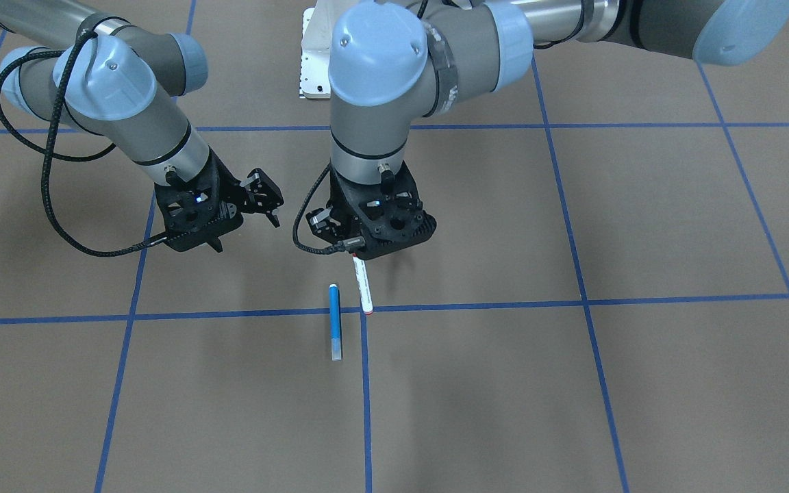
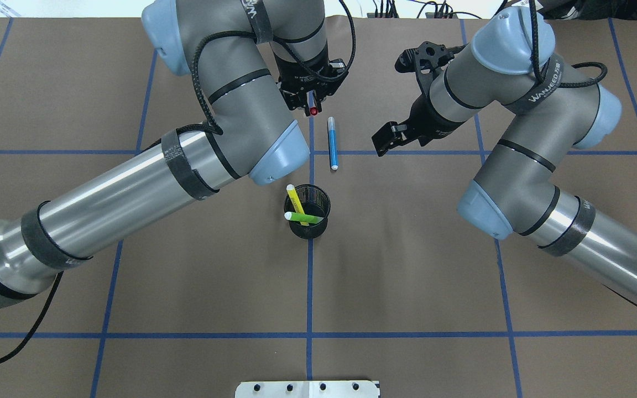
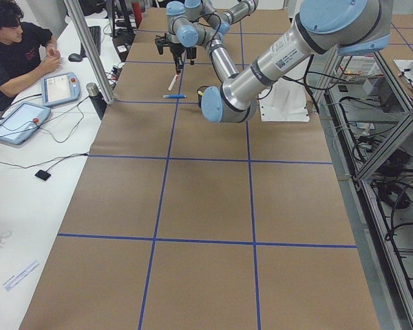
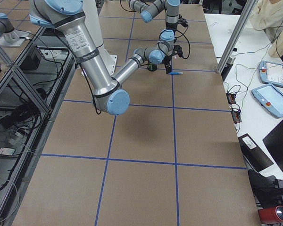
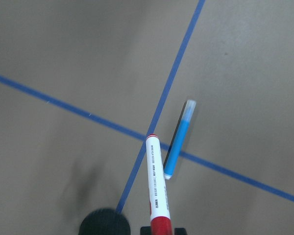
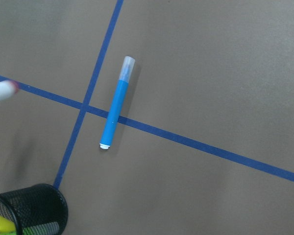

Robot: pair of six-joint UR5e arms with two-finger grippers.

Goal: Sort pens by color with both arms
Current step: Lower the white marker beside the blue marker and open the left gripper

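Grips the white pen with the red cap (image 1: 364, 284) in the left gripper (image 2: 312, 104), fingers (image 2: 301, 99) squeezed tight on the red cap end. Hangs tilted from there, white end down and pointing away from the robot, over the spot where two blue tape lines cross on the brown table (image 2: 407, 249). The low end stays well above the table.

Just beside it, flat on the table, the blue pen (image 2: 332, 142). Lies across one blue tape line, with the clear cap pointing away from the robot. Apart from both grippers.

On the other side of the blue pen, up above the table, the right gripper (image 1: 242, 219). Fingers spread wide apart, gripping nothing. Tipped sideways, not straight down.

Closer to the robot, a black mesh cup (image 2: 324, 202), standing upright right on a tape line. Inside it, the yellow pen (image 2: 296, 202) and the green pen (image 2: 303, 218). Both leaning, crossed over each other, with white ends poking up past the rim.

Far off at the side, at a white desk, a person (image 3: 17, 48) sitting with two tablets (image 3: 58, 86) close by.
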